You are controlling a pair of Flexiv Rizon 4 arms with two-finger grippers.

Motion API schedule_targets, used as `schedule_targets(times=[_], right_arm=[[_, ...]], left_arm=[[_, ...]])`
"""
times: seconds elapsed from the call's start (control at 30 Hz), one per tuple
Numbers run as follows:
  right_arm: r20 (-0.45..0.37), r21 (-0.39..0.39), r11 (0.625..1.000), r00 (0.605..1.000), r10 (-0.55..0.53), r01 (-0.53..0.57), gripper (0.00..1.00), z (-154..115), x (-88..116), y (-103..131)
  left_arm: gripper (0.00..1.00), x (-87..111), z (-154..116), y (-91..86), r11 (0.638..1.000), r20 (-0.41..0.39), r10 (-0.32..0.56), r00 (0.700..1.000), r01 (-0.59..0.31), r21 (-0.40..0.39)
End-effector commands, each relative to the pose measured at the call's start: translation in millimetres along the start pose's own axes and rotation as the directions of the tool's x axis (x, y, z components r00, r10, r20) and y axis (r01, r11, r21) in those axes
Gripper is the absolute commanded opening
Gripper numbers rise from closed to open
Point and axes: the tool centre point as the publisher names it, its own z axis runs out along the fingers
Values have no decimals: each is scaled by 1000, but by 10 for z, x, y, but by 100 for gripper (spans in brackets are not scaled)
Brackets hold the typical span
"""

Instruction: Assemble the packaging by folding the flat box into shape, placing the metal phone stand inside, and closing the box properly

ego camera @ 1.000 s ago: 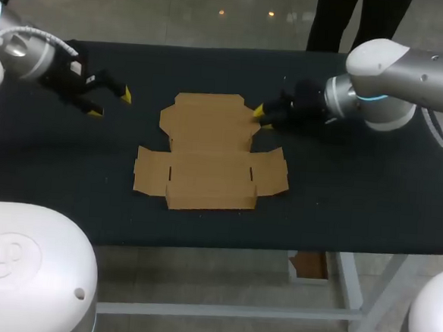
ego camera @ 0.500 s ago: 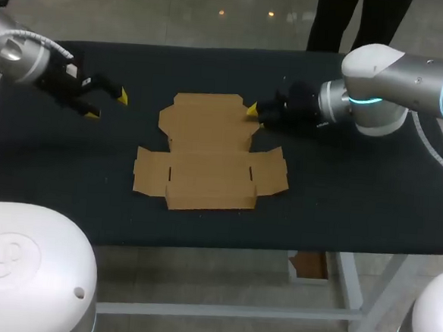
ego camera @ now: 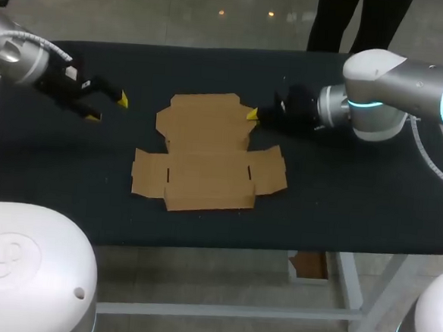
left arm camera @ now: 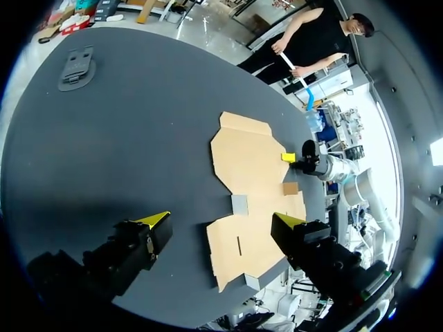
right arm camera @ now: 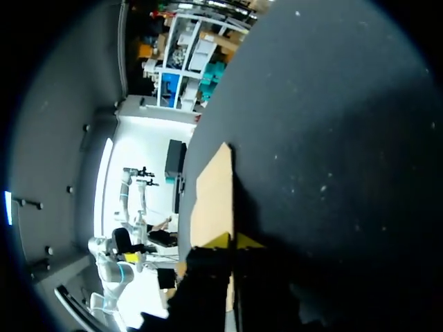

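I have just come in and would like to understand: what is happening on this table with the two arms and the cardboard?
The robot is at the start of assembling a package. The flat box lies unfolded on the black table. The right hand is at the right edge of the box's far flap and seems to pinch that edge. The left hand is open above the table, left of the box, touching nothing. A dark object, probably the phone stand, lies apart from the box. Nothing is folded yet.
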Motion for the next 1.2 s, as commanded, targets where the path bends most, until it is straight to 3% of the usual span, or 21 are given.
schedule_targets(times=[0.03, 0.37, 0.77, 0.87, 1.2], right_arm=[[-116, -30, 999, 993, -33, 29, 0, 156, -112, -71], [-178, -92, 986, 971, -156, 142, 0, -75, 253, -74], [-213, -150, 961, 942, -260, 232, 0, -411, 612, -52], [-214, -133, 951, 929, -303, 280, 0, -474, 721, -64], [-214, -133, 951, 929, -303, 280, 0, -474, 721, -64]], left_arm=[[100, -35, 9, -53, 1000, -31, 2, 1000, -2, -22], [100, 36, 135, -77, 997, -116, 74, 991, -78, -31], [100, 143, 249, -133, 978, -152, 201, 968, -188, 96], [100, 153, 252, -147, 976, -157, 205, 966, -189, 107], [100, 153, 252, -147, 976, -157, 205, 966, -189, 107]])
